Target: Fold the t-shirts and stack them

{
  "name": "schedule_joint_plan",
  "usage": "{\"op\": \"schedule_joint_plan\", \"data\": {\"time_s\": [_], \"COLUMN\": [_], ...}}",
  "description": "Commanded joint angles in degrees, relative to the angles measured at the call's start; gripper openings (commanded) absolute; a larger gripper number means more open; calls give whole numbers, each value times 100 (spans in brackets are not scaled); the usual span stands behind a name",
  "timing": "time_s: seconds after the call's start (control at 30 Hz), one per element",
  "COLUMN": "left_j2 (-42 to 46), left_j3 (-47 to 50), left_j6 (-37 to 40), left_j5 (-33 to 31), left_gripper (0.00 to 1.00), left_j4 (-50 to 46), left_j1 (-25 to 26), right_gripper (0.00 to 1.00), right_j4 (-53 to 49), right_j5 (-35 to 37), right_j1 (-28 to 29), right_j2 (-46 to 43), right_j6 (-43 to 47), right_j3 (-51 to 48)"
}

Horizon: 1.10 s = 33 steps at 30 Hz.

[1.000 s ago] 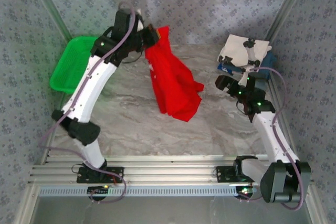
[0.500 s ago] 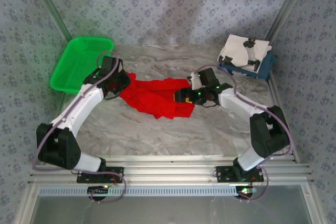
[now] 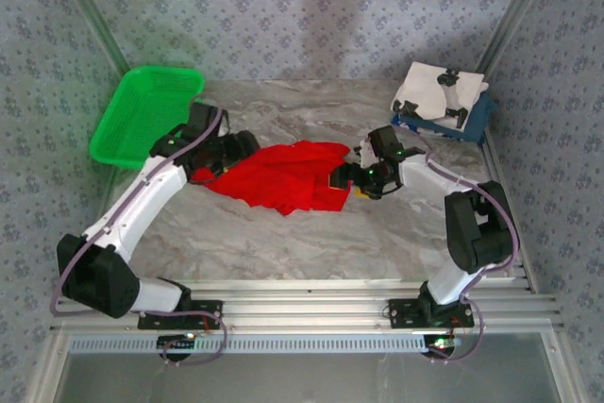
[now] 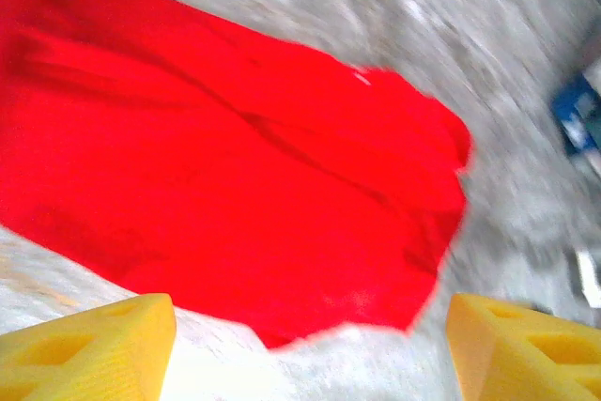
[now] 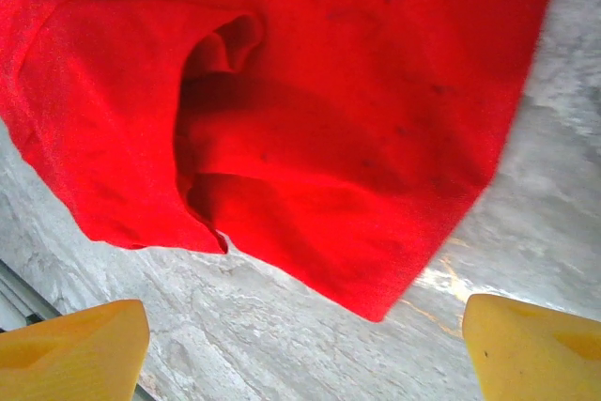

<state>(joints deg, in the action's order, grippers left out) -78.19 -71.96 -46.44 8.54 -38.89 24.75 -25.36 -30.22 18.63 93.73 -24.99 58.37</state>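
Plainly, the left gripper (image 4: 305,349) and right gripper (image 5: 305,349) both gape wide, empty; the crumpled bright red cloth t-shirt (image 3: 288,175) lies just ahead of each pair of jaws, between them. Pinching blindly could catch doubled layers, so it spreads crooked.

A red tee (image 3: 283,175) lies rumpled and spread out near the middle of the counter (image 3: 283,238). The left hand (image 3: 236,148) is at its left end and the right hand (image 3: 344,179) at its right end. A green basket (image 3: 142,115) sits at the far left corner. At the far right corner, a folded white tee (image 3: 429,90) rests on a dark blue tee (image 3: 479,118).
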Motion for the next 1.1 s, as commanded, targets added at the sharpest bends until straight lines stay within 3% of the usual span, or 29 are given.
{"op": "schedule_joint_plan", "data": {"time_s": [0.0, 0.2, 0.3, 0.5, 0.67, 0.83, 1.07], "left_j2": [-303, -1199, -1136, -961, -987, -1450, -1708], "left_j3": [-222, -252, 456, 1439, 2464, 2740, 2274], "left_j6": [322, -199, -1163, -2529, -4079, -5075, -4853], "left_j5": [597, 901, 1263, 1139, 397, -432, -1488], "left_gripper": [76, 75, 75, 75, 74, 73, 72], "left_j4": [-612, -610, 382, 1627, 3442, 4719, 4025], "left_j1": [715, 1895, 2062, 2111, 2402, 2797, 2961], "right_gripper": [90, 93, 94, 94, 94, 94, 94], "right_j4": [-310, -18, 227, 544, 589, 728, 855], "right_j5": [65, -119, -241, -387, -471, -562, -670], "right_j1": [-220, -515, -553, -554, -554, -554, -550], "right_j2": [-118, -209, -265, -253, -206, -63, 119], "right_j6": [46, 137, 217, 317, 407, 398, 357], "right_j3": [3, -160, -284, -464, -493, -433, -344]}}
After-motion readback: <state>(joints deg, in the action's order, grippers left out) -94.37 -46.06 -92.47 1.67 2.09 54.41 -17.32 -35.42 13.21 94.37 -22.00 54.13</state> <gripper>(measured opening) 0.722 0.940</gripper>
